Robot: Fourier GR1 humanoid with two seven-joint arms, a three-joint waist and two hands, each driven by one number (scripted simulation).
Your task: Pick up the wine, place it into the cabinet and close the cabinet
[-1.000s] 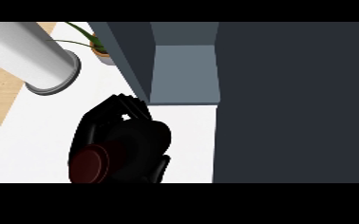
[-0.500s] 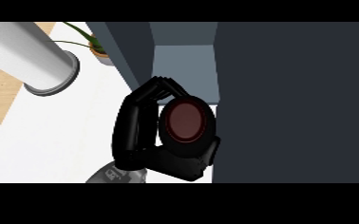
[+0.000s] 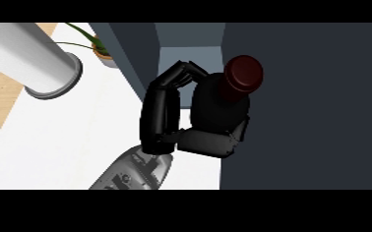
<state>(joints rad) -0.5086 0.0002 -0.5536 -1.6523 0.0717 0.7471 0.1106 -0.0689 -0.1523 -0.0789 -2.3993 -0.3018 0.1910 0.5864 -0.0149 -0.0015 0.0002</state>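
At the cabinet (image 3: 189, 54), fingers (image 3: 178, 76) curl round wine (image 3: 225, 98)

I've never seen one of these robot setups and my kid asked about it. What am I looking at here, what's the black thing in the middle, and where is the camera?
The camera sits where the robot's head would be, looking steeply down at a white kitchen counter. The grey forearm coming in from the bottom ends in a black hand; which of the robot's hands it is cannot be told from this view. Its fingers are curled round a dark wine bottle, seen from above, so you see its dark red cap and black body. The hand holds it at the opening of a grey cabinet. The dark panel on the right looks like the cabinet's door. At the upper left stand a grey cylinder and a small potted plant.
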